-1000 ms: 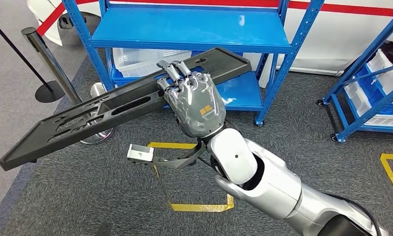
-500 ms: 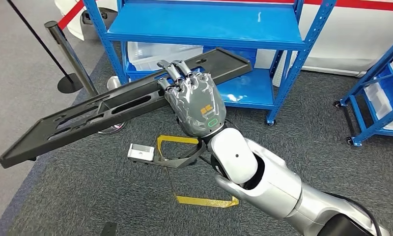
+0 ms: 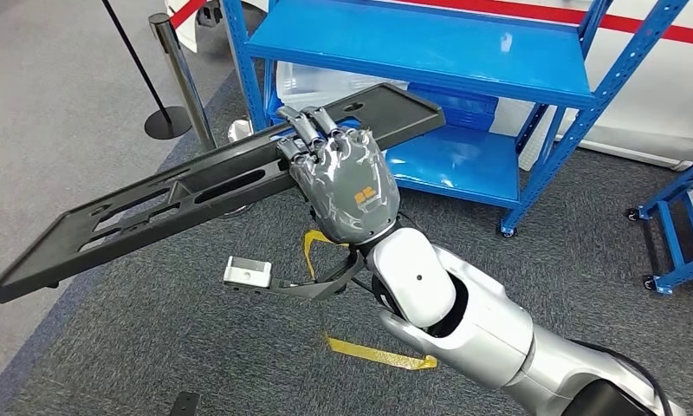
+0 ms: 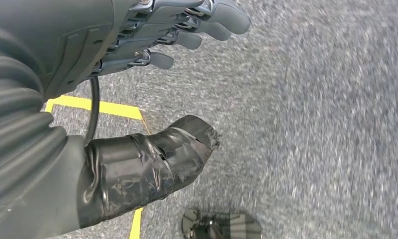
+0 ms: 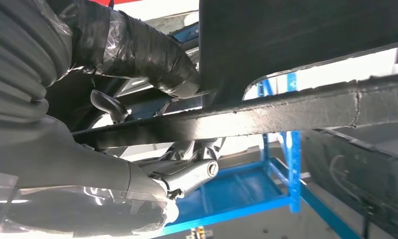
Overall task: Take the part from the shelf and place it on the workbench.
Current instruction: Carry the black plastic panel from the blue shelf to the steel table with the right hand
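Right hand (image 3: 347, 186) wrapped around the long black part (image 3: 152, 208), fingers (image 3: 308, 130) hooked over its upper edge near the middle, palm back facing the head camera. Part held in the air, clear of the shelf (image 3: 430, 52), tilted so the far end rises toward the blue shelving and the near end dips down over the grey carpet (image 3: 152, 347). Slotted cut-outs visible along the part's flat face. Seen from the right wrist camera: thumb (image 5: 137, 52) taped in black, pressing the underside of the part (image 5: 296, 109), with the blue frame showing behind.

Left hand (image 4: 137, 94) hanging over the carpet in the left wrist view, holding nothing, fingers (image 4: 207, 30) loosely apart from the taped thumb (image 4: 152, 167). Yellow floor tape (image 4: 97, 107) running under it.

In the head view, blue shelf standing just beyond the part's raised end, a clear plastic bin (image 3: 326, 82) on its lower level. Stanchion post (image 3: 183, 74) with a round base to the shelf's left. Second blue rack (image 3: 681, 217) on wheels at the right edge. Strip of yellow tape (image 3: 382, 355) on the carpet beneath the silver forearm (image 3: 464, 321). Workbench location: cannot tell
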Tool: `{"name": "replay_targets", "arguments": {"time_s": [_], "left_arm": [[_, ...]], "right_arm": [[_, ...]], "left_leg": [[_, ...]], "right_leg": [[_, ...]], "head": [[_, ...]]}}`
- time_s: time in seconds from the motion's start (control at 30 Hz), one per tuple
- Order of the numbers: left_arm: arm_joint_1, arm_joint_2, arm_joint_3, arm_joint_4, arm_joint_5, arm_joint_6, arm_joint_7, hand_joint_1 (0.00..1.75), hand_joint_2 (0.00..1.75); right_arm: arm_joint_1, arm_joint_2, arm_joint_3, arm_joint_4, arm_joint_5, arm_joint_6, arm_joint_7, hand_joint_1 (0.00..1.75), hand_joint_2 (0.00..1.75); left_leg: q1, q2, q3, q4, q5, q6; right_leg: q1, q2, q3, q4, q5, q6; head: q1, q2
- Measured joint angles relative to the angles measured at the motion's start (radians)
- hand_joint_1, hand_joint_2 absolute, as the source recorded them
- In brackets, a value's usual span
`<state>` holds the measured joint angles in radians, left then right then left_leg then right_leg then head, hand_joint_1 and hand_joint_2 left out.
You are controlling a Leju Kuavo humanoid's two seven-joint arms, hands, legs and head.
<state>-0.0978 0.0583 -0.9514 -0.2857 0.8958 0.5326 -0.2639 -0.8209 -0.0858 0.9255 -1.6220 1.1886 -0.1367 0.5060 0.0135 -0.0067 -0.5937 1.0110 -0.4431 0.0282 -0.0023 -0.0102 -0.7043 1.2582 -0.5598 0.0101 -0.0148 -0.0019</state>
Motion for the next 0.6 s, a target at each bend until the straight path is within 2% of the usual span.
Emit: {"name": "replay_targets", "arguments": {"time_s": [0.03,0.07,0.1,0.13,0.2,0.27,0.33,0.4,0.47,0.53,0.57,0.6], "left_arm": [[0.000,0.000,0.000,0.000,-0.001,0.000,0.001,0.00,1.75],[0.000,0.000,-0.001,0.000,-0.001,-0.001,0.002,0.00,1.75],[0.000,0.000,-0.001,0.000,-0.002,-0.001,0.004,0.00,1.75],[0.001,0.000,-0.002,0.000,-0.002,-0.002,0.005,0.00,1.75],[0.001,0.000,-0.002,0.000,-0.004,-0.003,0.001,0.00,1.75],[-0.001,0.000,-0.003,0.000,-0.007,-0.004,-0.008,0.00,1.75],[0.002,0.001,-0.004,0.000,-0.012,-0.006,-0.015,0.00,1.75],[0.004,0.002,-0.005,0.000,-0.016,-0.006,-0.017,0.00,1.75],[0.002,0.001,-0.005,0.000,-0.017,-0.006,-0.017,0.00,1.75],[0.000,0.000,-0.005,0.000,-0.017,-0.007,-0.017,0.00,1.75],[0.000,0.001,-0.005,0.000,-0.017,-0.007,-0.017,0.00,1.75],[0.000,0.001,-0.005,0.000,-0.017,-0.007,-0.017,0.00,1.75]], "right_arm": [[0.002,-0.002,0.000,0.000,0.006,0.000,0.001,1.75,1.75],[0.004,-0.003,0.000,-0.001,0.013,0.000,0.002,1.75,1.75],[0.005,-0.005,0.000,-0.002,0.022,0.001,0.004,1.75,1.75],[0.005,-0.006,0.000,-0.005,0.030,0.002,0.005,1.75,1.75],[0.003,-0.009,0.000,-0.013,0.042,0.005,0.006,1.75,1.75],[0.002,-0.013,0.000,-0.023,0.050,0.010,0.006,1.75,1.75],[0.001,-0.018,0.000,-0.033,0.056,0.014,0.007,1.75,1.75],[-0.001,-0.020,0.000,-0.043,0.061,0.018,0.008,1.75,1.75],[-0.003,-0.023,0.000,-0.051,0.063,0.020,0.008,1.75,1.75],[-0.003,-0.026,0.000,-0.055,0.064,0.022,0.008,1.75,1.75],[-0.002,-0.028,0.000,-0.056,0.064,0.024,0.008,1.75,1.75],[-0.002,-0.030,0.000,-0.058,0.064,0.025,0.008,1.75,1.75]], "left_leg": [[0.000,-0.010,-0.004,0.001,0.002,0.001],[0.000,-0.021,-0.008,0.004,0.004,0.000],[0.000,-0.033,-0.011,0.007,0.006,-0.001],[0.001,-0.044,-0.014,0.011,0.006,-0.003],[0.001,-0.064,-0.023,0.020,0.007,-0.010],[0.003,-0.082,-0.035,0.023,0.013,-0.024],[0.007,-0.096,-0.044,0.020,0.020,-0.038],[0.007,-0.067,-0.060,0.047,0.000,-0.047],[0.005,-0.020,-0.104,0.149,-0.061,-0.053],[0.006,-0.005,-0.152,0.270,-0.113,-0.057],[0.006,-0.003,-0.158,0.293,-0.116,-0.058],[0.006,-0.001,-0.143,0.276,-0.102,-0.057]], "right_leg": [[-0.001,0.003,-0.017,0.045,-0.014,0.001],[-0.002,0.004,-0.017,0.055,-0.008,0.001],[-0.004,0.007,0.002,0.027,0.014,0.000],[-0.006,0.015,0.035,-0.032,0.047,-0.002],[-0.011,0.054,0.098,-0.152,0.086,-0.006],[-0.010,0.077,0.116,-0.198,0.088,-0.009],[-0.010,0.060,0.115,-0.204,0.095,-0.017],[-0.012,0.040,0.115,-0.212,0.103,-0.028],[-0.011,0.018,0.112,-0.216,0.107,-0.035],[-0.008,-0.007,0.109,-0.215,0.109,-0.037],[-0.007,-0.019,0.107,-0.215,0.109,-0.037],[-0.006,-0.030,0.107,-0.214,0.109,-0.037]], "head": [[0.000,0.000],[0.000,0.000],[0.000,0.000],[0.000,0.000],[0.000,0.000],[-0.001,0.000],[0.000,0.000],[-0.004,0.000],[-0.010,0.000],[-0.011,0.000],[-0.011,0.000],[-0.011,0.000]]}}
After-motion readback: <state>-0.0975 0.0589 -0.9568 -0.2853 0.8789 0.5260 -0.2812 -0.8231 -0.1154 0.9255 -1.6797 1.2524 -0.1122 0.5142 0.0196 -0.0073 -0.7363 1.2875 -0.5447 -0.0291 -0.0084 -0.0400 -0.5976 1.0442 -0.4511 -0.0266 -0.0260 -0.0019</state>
